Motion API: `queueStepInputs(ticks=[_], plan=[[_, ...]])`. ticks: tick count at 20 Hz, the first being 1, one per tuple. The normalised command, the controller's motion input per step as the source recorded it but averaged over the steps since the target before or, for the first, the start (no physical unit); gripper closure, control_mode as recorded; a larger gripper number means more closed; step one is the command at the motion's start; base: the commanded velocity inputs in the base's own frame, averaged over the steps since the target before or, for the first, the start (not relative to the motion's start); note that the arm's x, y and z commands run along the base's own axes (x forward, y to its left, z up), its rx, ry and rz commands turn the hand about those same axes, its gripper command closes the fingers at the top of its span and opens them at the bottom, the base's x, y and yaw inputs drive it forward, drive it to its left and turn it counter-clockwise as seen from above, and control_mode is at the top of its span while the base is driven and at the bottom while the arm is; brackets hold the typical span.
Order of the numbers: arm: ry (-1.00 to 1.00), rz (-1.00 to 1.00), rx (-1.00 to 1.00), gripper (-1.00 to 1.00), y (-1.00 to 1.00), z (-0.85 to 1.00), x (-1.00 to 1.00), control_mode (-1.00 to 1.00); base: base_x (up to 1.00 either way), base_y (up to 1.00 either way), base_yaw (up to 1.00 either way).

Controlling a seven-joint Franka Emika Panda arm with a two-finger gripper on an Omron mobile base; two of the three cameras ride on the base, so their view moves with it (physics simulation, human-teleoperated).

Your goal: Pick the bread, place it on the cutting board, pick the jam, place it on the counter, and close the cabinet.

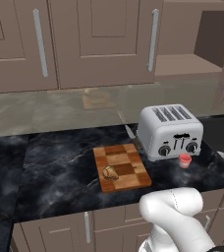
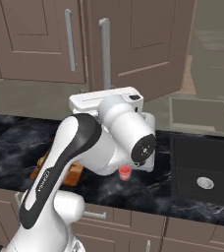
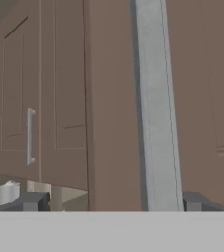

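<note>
The bread lies on the near left corner of the checkered cutting board, on the black counter. The jam stands on the counter in front of the toaster; the right base view also shows the jam, below my forearm. The cabinet at the right stands open, its door swung out. My gripper is open and close to that door. The door's long silver handle runs upright between my fingertips, nearer the right one. Nothing is held.
A silver toaster stands right of the board, with a knife behind it. A dark sink is sunk into the counter on the right. Closed cabinet doors line the back wall. My arm hides much of the counter's middle.
</note>
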Motion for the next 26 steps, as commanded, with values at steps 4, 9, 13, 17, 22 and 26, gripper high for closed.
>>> queueStepInputs(ticks=[4, 9, 13, 17, 22, 26], plan=[[0.0, 0.01, 0.0, -1.0, 0.34, 0.0, 0.22, -1.0, 0.0, 0.0, 0.0], [0.0, 0.01, 0.0, -1.0, 0.37, 0.0, 0.25, -1.0, 0.0, 0.0, 0.0], [0.0, 0.06, 0.0, -1.0, 0.32, 0.0, 0.25, -1.0, 0.0, 0.0, 0.0], [0.0, 0.15, 0.0, -1.0, 0.2, 0.0, 0.19, -1.0, 0.0, 0.0, 0.0], [0.0, 0.21, 0.0, -1.0, 0.16, 0.0, 0.17, -1.0, 0.0, 0.0, 0.0], [0.0, 0.06, 0.0, -1.0, 0.11, 0.0, 0.37, -1.0, 0.0, 0.0, 0.0]])
